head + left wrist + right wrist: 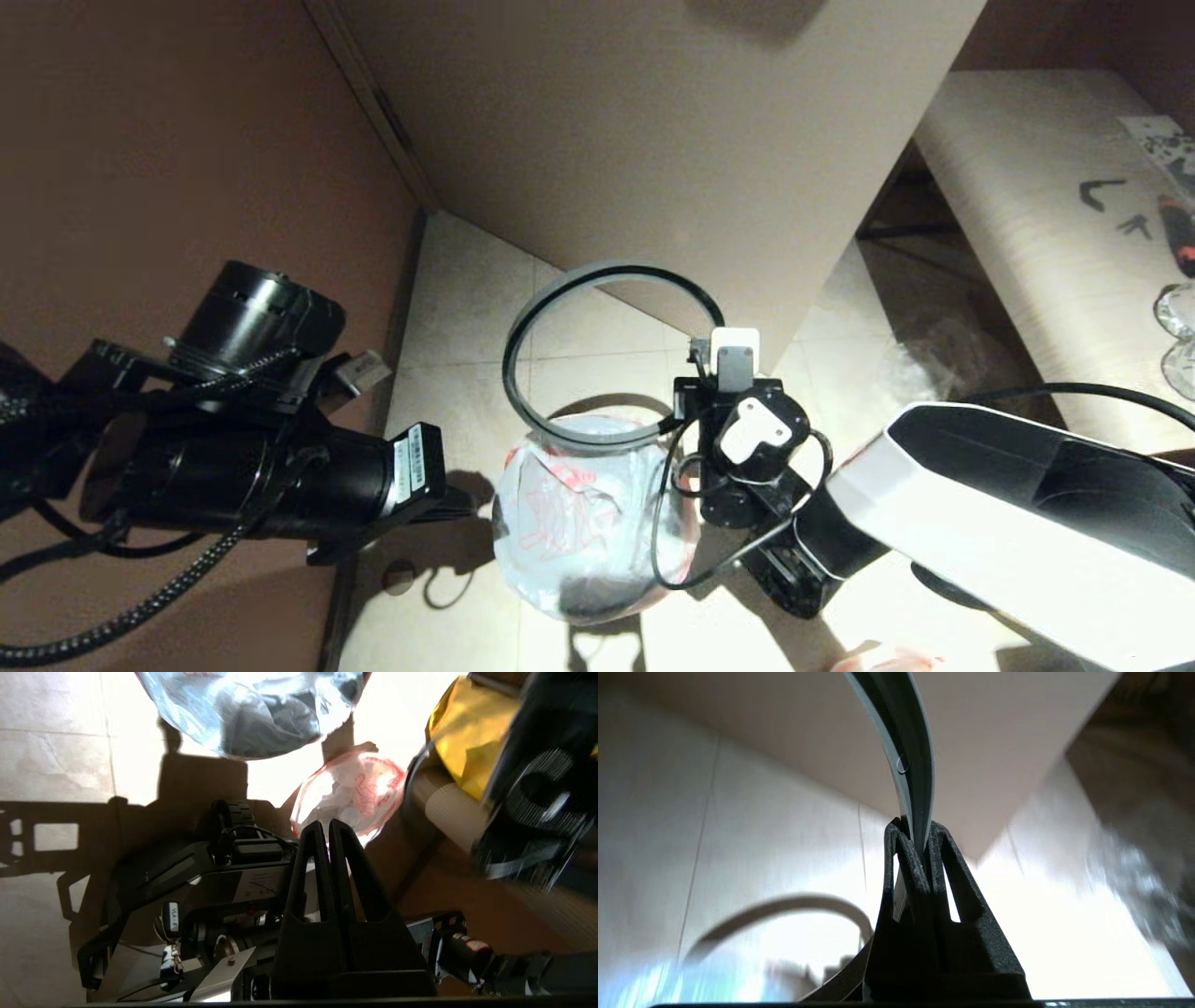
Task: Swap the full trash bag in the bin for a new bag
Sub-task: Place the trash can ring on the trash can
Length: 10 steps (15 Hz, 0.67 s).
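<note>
My right gripper (pixel 695 350) (pixel 915 830) is shut on the thin grey rim ring (pixel 597 271) (pixel 910 742) and holds it tilted in the air above the bin. The new bag (pixel 583 504) (pixel 210 704), thin white film with red print, lines and covers the bin's mouth. Only a dark patch shows through it, so the bin itself is mostly hidden. The full trash bag (pixel 355 793), lumpy white with pink-red trim, lies on the floor near my base. My left gripper (pixel 325 826) is shut with nothing in it and points toward that bag from a distance.
A beige panel (pixel 653 140) rises just behind the bin, and a brown wall (pixel 140 140) closes the left side. A pale bench (pixel 1027 233) runs along the right, with a crumpled clear film bag (pixel 934 364) beside it. A yellow tote (pixel 467 732) sits by my base.
</note>
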Tool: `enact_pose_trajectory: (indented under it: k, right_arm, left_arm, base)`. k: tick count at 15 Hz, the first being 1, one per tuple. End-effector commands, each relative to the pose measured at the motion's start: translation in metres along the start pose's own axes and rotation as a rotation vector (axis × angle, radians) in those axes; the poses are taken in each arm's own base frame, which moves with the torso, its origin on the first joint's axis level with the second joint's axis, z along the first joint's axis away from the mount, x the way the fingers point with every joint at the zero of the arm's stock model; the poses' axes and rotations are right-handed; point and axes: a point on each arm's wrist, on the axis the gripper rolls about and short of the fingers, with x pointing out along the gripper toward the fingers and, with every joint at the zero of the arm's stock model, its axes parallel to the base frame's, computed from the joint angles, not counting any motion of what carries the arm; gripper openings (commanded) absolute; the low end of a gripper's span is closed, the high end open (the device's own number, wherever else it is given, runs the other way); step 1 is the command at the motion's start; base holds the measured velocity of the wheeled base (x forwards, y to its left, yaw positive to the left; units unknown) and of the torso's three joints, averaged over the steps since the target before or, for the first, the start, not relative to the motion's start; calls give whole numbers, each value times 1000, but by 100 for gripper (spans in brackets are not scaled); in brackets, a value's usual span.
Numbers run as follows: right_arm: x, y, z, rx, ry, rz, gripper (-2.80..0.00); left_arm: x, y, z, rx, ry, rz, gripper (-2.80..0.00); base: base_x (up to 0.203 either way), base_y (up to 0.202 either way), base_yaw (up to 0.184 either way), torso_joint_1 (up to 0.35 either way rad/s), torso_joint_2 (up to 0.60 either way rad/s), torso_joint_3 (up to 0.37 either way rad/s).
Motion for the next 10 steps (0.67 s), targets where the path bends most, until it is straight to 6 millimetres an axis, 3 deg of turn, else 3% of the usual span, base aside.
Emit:
enact_pose_trajectory:
  k: [1, 5, 8, 10]
  right_arm:
    - [-21, -4, -6, -34, 56, 3, -280]
    - [-41, 5, -32, -3, 122, 21, -280]
    - [-56, 17, -63, -85, 168, 66, -280]
    - [-57, 18, -65, -104, 168, 85, -280]
  left_arm:
    - [1, 1, 1, -11, -2, 5, -280]
    - [3, 1, 2, -13, 3, 7, -280]
    - [8, 2, 3, -16, 16, 19, -280]
    - [9, 3, 3, -18, 16, 20, -280]
  base:
    - [0, 0, 0, 0, 0, 0]
    - [0, 0, 0, 0, 0, 0]
    - [0, 0, 0, 0, 0, 0]
    - [0, 0, 0, 0, 0, 0]
